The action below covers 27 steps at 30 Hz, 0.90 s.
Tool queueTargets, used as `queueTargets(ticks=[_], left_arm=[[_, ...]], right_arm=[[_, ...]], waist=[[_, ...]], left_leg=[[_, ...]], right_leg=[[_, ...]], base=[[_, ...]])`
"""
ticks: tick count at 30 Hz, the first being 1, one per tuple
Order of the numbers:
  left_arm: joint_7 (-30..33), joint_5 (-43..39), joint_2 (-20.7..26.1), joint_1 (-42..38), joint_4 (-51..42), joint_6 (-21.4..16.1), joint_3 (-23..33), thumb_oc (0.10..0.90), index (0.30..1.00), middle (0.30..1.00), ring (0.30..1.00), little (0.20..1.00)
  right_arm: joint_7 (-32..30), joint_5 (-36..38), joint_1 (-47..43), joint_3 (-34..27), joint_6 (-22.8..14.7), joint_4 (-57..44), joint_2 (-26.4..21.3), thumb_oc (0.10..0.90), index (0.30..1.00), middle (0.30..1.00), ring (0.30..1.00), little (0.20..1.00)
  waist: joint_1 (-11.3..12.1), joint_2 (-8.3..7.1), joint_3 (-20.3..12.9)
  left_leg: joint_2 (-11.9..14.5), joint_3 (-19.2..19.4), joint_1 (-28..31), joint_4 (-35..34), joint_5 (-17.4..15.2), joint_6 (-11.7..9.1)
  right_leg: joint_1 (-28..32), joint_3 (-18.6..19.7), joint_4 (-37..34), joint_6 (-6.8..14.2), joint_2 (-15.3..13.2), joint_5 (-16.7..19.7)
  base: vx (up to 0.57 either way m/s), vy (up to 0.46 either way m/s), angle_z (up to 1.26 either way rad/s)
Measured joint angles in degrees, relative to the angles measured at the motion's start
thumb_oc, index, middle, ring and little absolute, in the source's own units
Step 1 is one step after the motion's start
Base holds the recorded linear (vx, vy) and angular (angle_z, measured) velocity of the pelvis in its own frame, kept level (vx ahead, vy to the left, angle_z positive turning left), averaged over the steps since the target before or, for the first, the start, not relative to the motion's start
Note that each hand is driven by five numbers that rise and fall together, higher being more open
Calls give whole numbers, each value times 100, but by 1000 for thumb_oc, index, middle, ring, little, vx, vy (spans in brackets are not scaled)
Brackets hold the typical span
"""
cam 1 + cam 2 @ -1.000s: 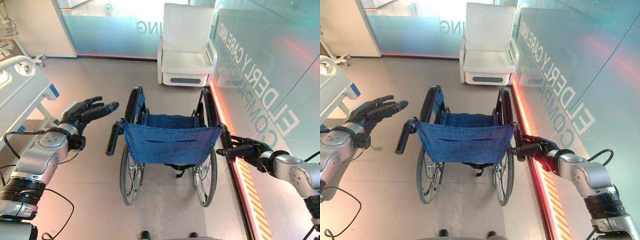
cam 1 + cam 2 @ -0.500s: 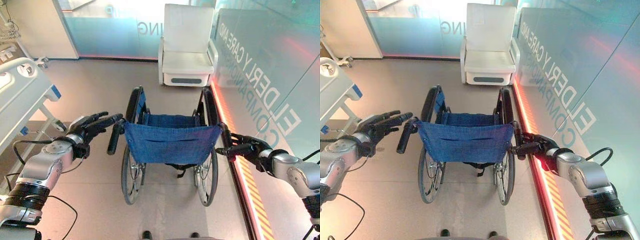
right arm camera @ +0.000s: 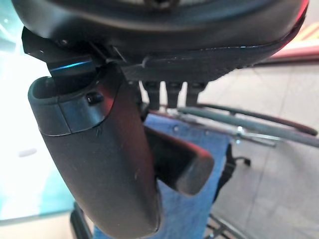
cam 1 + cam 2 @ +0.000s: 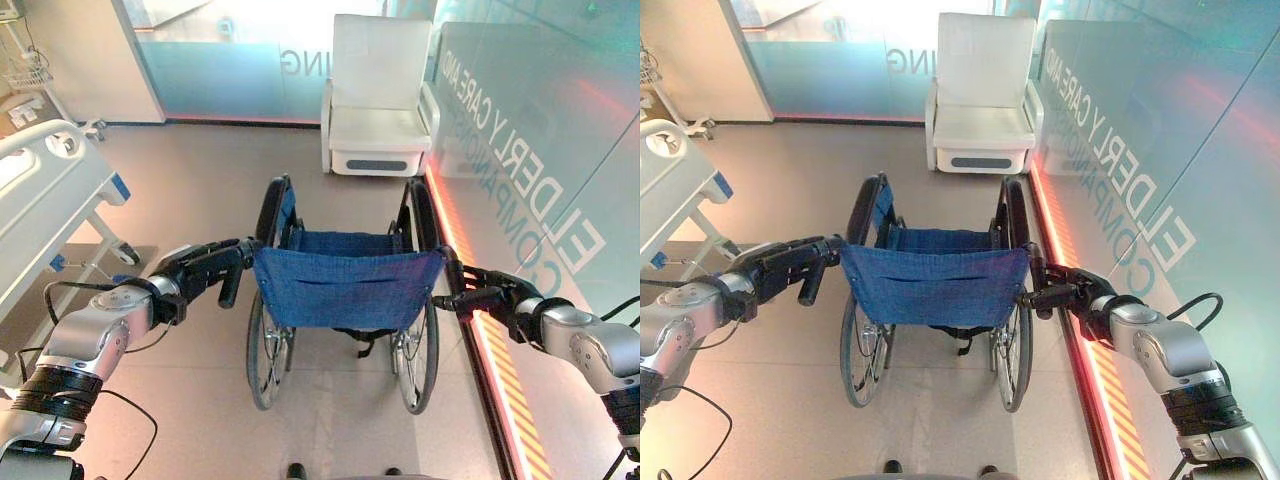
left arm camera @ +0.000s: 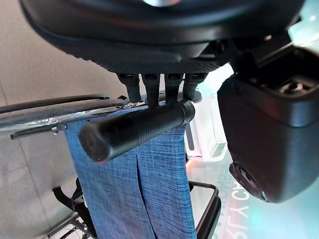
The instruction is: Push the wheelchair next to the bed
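Note:
The wheelchair (image 4: 345, 285) with a blue cloth back stands in front of me, its back toward me. My left hand (image 4: 195, 270) reaches in from the left, open, with straight fingers (image 5: 152, 92) lying over the black left push handle (image 5: 134, 130); its thumb stands off to the side. At the chair's other side my right hand (image 4: 500, 300) is open on the right push handle (image 3: 182, 164), which sits between thumb and fingers. The white bed (image 4: 40, 200) stands at the far left, well apart from the wheelchair.
A white armchair (image 4: 378, 100) stands against the glass wall beyond the wheelchair. A lettered glass wall (image 4: 540, 150) with a red floor strip (image 4: 485, 340) runs close along the chair's right side. Open floor (image 4: 190, 190) lies between wheelchair and bed.
My left hand has come down and rightward from open air onto the left push handle. The right hand has stayed on its handle. The view has shifted slightly.

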Motion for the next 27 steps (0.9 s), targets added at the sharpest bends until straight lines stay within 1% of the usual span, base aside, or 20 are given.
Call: queueTargets(ticks=[8, 12, 15, 19, 22, 25, 27], left_arm=[[3, 5, 1, -7, 0, 1, -52, 800, 900, 900, 900, 900], [44, 39, 1, -47, 0, 1, -180, 800, 900, 900, 900, 900], [36, 263, 1, -58, -5, 17, -256, 800, 900, 900, 900, 900], [0, 472, 3, -155, -9, 281, -444, 800, 900, 900, 900, 900], [18, 445, -40, -186, 5, 613, -525, 800, 900, 900, 900, 900], [158, 438, -204, -228, 93, 813, -558, 800, 900, 900, 900, 900], [242, 266, -245, -228, 101, 980, -676, 800, 900, 900, 900, 900]], right_arm=[[-81, 34, -77, 76, 0, 41, -28, 800, 900, 900, 900, 900], [-169, 55, -84, 136, 0, 74, -23, 800, 900, 900, 900, 900], [-191, 55, -163, 207, -2, 152, -7, 800, 900, 900, 900, 900], [-195, 56, -205, 244, -6, 200, 1, 800, 900, 900, 900, 900], [-239, 82, -253, 296, -14, 230, 29, 800, 900, 900, 900, 900], [-341, 100, -270, 338, -21, 238, 65, 800, 900, 900, 900, 900], [-479, 141, -278, 420, -87, 239, 85, 800, 900, 900, 900, 900]], waist=[[-5, 16, -3], [-5, 16, -3], [-6, 17, -4], [-5, 16, -5], [-18, 17, -5], [-18, 18, -7], [-21, 17, -7]], left_leg=[[-2, -15, 13, 1, 5, 0], [-2, -12, 58, 1, 4, 0], [-1, -4, 69, 0, 4, -1], [-1, -1, 74, 0, 7, -4], [-1, 0, 91, 1, 7, -4], [0, 1, 105, 1, 7, -4], [0, 6, 111, 1, 7, -4]], right_leg=[[20, -20, 1, -2, 1, 1], [76, -26, 1, -6, 3, -2], [85, -26, 0, -6, 3, -2], [91, -22, 1, -6, 3, -2], [99, -15, 1, -6, 3, -2], [114, -15, 1, -7, 4, -1], [115, -11, 1, -6, 4, -1]], base=[[4, -1, 0], [9, -1, 2], [0, 0, 0], [0, 0, 0], [0, 0, 0], [0, 0, 0], [0, 0, 0]])
